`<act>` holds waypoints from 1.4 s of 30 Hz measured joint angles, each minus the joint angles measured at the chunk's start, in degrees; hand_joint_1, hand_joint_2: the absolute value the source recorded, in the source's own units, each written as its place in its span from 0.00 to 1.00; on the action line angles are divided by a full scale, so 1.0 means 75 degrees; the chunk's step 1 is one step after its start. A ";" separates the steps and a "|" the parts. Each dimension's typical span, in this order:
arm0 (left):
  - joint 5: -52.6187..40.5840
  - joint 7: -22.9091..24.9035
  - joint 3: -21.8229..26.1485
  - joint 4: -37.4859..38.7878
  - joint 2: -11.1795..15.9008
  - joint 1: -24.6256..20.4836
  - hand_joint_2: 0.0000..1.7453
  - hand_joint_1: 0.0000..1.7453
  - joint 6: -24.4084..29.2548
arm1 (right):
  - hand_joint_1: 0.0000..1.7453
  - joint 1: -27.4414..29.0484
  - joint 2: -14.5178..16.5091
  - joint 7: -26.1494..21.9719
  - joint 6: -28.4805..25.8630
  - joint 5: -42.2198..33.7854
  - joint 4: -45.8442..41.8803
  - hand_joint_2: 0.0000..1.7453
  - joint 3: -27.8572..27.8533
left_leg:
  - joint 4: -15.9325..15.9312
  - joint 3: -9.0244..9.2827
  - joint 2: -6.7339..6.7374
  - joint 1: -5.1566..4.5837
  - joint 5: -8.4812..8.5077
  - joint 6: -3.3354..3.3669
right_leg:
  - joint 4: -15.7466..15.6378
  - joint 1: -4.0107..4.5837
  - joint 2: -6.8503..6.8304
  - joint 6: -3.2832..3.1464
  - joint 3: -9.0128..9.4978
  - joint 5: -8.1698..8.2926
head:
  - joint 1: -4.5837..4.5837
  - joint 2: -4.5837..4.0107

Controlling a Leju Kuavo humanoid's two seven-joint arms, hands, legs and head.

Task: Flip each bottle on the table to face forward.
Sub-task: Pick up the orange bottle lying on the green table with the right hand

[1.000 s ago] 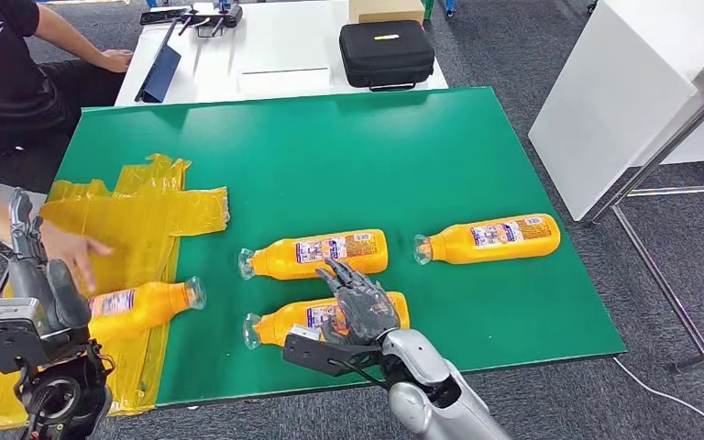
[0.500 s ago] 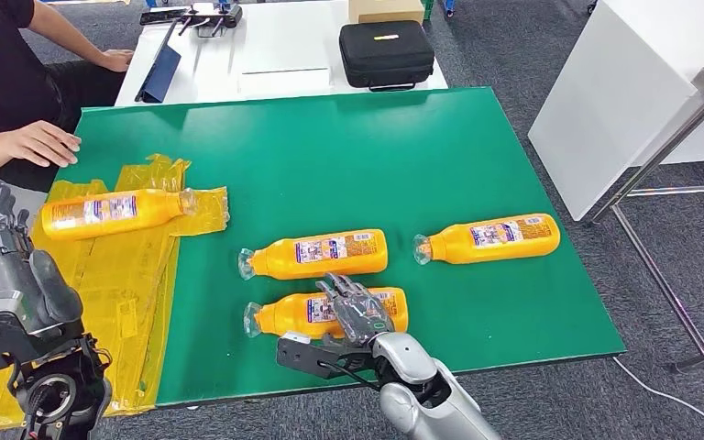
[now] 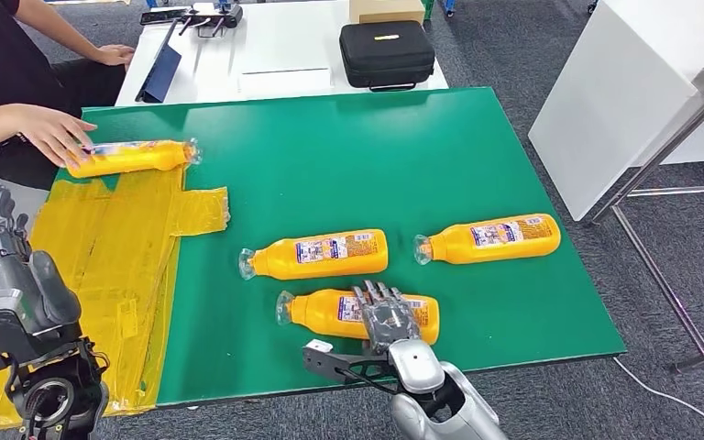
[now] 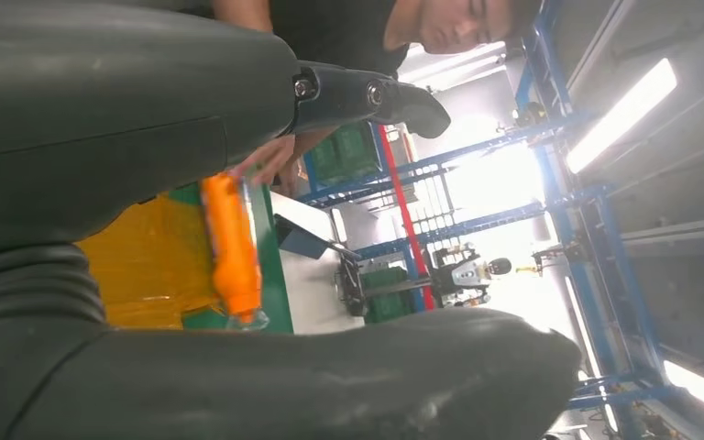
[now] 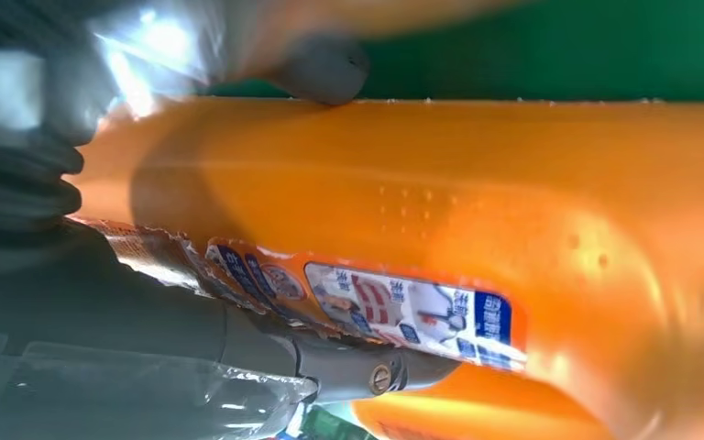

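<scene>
From the head view, your right hand (image 3: 390, 319) lies over the nearest bottle (image 3: 330, 313) at the green table (image 3: 348, 156)'s front edge, fingers draped across its body; whether they clamp it you cannot tell. Two more bottles (image 3: 316, 254) (image 3: 490, 237) lie on their sides behind it. A person's hand (image 3: 48, 130) touches a fourth bottle (image 3: 128, 157) beside the yellow plastic sheet (image 3: 115, 238). Your left hand (image 3: 20, 284) hangs off the table's corner, holding nothing, fingers apart.

Left wrist view: thick grey fingers (image 4: 101, 119) block most of the scene.

Right wrist view: the bottle's label (image 5: 394, 312) is partly covered by your fingers (image 5: 238, 339).
</scene>
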 joint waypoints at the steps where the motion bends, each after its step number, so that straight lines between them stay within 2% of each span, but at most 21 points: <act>1: -0.0020 0.0017 0.0034 0.0000 -0.0023 -0.0002 0.00 0.00 -0.0021 | 0.00 0.0072 -0.0046 0.0031 0.0069 0.0027 -0.0104 1.00 -0.0020 | 0.0000 0.0000 0.0000 0.0000 0.0000 0.0000 | 0.0000 0.0000 0.0000 0.0000 0.0000 0.0000 | 0.0000 0.0000; 15: -0.0147 0.0120 0.0280 0.0000 -0.0195 -0.0017 0.00 0.00 -0.0140 | 0.00 0.0492 -0.0377 0.0138 0.0297 0.0135 -0.0801 1.00 -0.0140 | 0.0000 0.0003 0.0002 -0.0001 -0.0001 0.0000 | 0.0000 0.0001 0.0001 0.0000 0.0000 0.0000 | -0.0001 0.0000; 19: -0.0205 0.0150 0.0330 0.0000 -0.0228 -0.0015 0.00 0.00 -0.0183 | 0.00 0.0588 -0.0476 0.0205 0.0307 0.0265 -0.1055 0.00 -0.0144 | 0.0000 0.0001 0.0002 -0.0001 -0.0001 0.0000 | 0.0000 0.0000 0.0001 0.0000 0.0000 0.0000 | 0.0000 0.0000; 30: -0.0270 0.0165 0.0518 -0.0009 -0.0299 0.0021 0.00 0.00 -0.0216 | 0.00 0.0732 -0.0740 0.0274 0.0295 0.0355 -0.1904 0.00 -0.0285 | 0.0000 0.0001 0.0003 -0.0001 -0.0002 0.0000 | 0.0000 0.0002 0.0001 0.0000 0.0000 0.0000 | -0.0002 0.0000; 34: -0.0272 0.0136 0.0586 -0.0012 -0.0309 0.0051 0.00 0.00 -0.0257 | 0.00 0.0753 -0.0776 0.0231 0.0202 0.0277 -0.2127 1.00 -0.0336 | 0.0000 0.0001 0.0004 -0.0001 -0.0002 0.0000 | 0.0000 0.0002 0.0001 0.0000 0.0000 0.0000 | -0.0001 0.0000; 42: -0.0164 -0.0030 0.0770 -0.0012 -0.0308 0.0140 0.00 0.00 -0.0296 | 0.00 0.0860 -0.0986 -0.0010 0.0144 -0.0116 -0.2696 1.00 -0.0471 | 0.0000 -0.0001 0.0000 -0.0001 -0.0003 0.0000 | -0.0001 0.0001 0.0000 0.0000 0.0000 -0.0001 | -0.0001 0.0000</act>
